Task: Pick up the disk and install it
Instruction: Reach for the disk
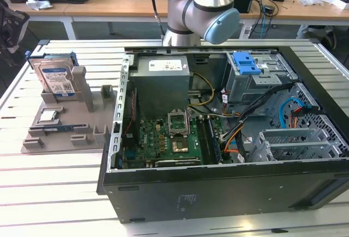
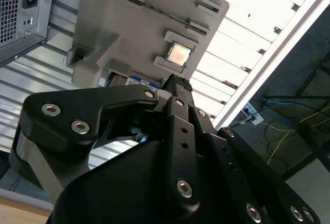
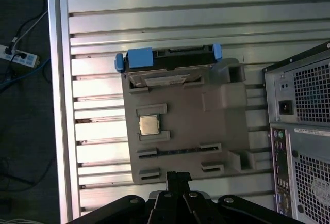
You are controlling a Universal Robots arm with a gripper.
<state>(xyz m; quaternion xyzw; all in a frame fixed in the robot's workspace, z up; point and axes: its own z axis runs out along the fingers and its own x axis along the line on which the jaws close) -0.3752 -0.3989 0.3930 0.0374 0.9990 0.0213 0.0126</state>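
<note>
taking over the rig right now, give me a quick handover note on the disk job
Claw: hovers over the near edge of the gray holder in the first wrist view; it does not hold the disk.
Disk: stands upright in the holder, at the exterior view's left of the open computer case.
Done: nothing that shows; the disk is not yet picked up.
Left: the pick-up and the install, both.

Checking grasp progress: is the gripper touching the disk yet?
Apart. In the first wrist view the gripper sits across the grey holder from the disk.
</note>
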